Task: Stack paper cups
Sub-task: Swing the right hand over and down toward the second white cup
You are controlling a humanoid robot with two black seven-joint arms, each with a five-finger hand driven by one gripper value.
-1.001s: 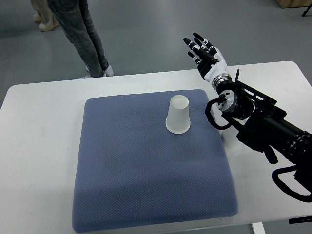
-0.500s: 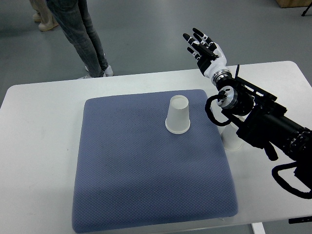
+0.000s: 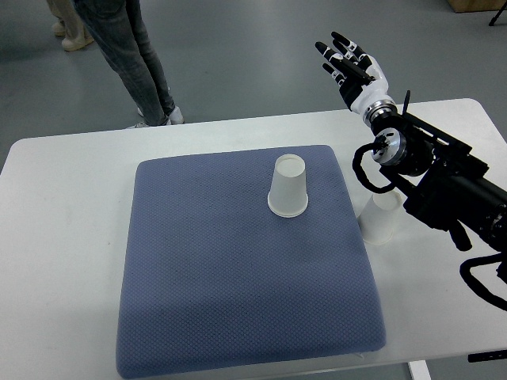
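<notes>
A white paper cup (image 3: 288,186) stands upside down on the blue-grey mat (image 3: 238,269), near its far right part. A second white paper cup (image 3: 381,217) stands upside down on the white table just off the mat's right edge, partly hidden behind my right forearm. My right hand (image 3: 352,65) is open with fingers spread, raised past the table's far edge, well above and beyond both cups. It holds nothing. My left arm does not show.
The white table (image 3: 63,237) carries the mat in its middle. A person's legs (image 3: 131,47) stand on the grey floor beyond the table's far left. My dark right forearm (image 3: 444,186) lies over the table's right side.
My right hand has moved right and a little away from the mat, staying open. More of the second cup now shows beside the forearm. The cup on the mat has not moved.
</notes>
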